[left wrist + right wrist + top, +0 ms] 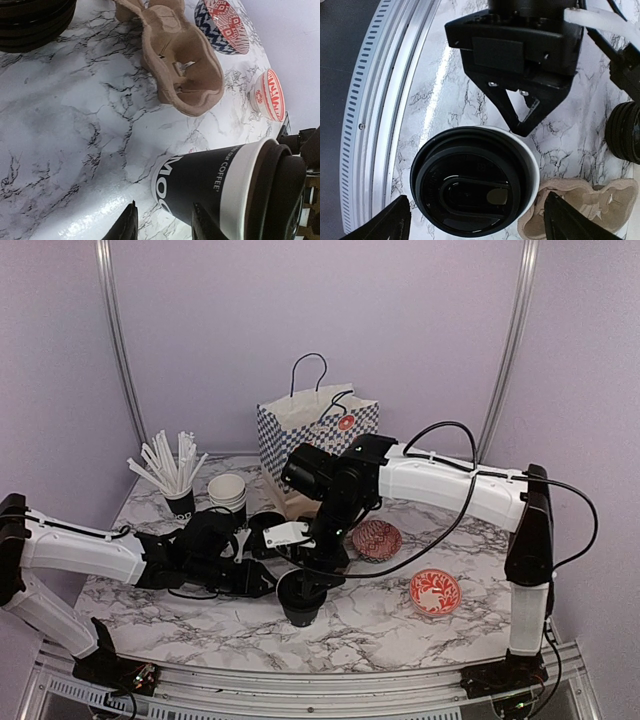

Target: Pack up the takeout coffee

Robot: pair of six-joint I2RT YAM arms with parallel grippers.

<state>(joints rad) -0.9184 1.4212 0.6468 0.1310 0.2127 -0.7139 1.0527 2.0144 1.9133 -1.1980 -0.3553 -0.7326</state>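
Observation:
One takeout coffee cup (300, 602) stands upright near the table's front. It is black with white lettering (200, 180) and has a black lid (470, 187) on top; a strip of white rim shows on one side. My right gripper (475, 200) hangs open straight above it, one finger on each side of the lid and neither touching. My left gripper (165, 225) is rolled on its side by the cup's wall with its jaws partly apart. One finger (205, 225) overlaps the cup, and nothing is clamped between the two. From the right wrist view its tip (520, 131) meets the cup's rim.
A brown cardboard cup carrier (185, 75) lies just behind the cup. A checked paper bag (315, 430) stands at the back. Two red patterned bowls (377, 539) (435, 591) sit to the right. A cup of wrapped straws (175, 480), stacked white cups (228, 492) and black lids (35, 25) are on the left.

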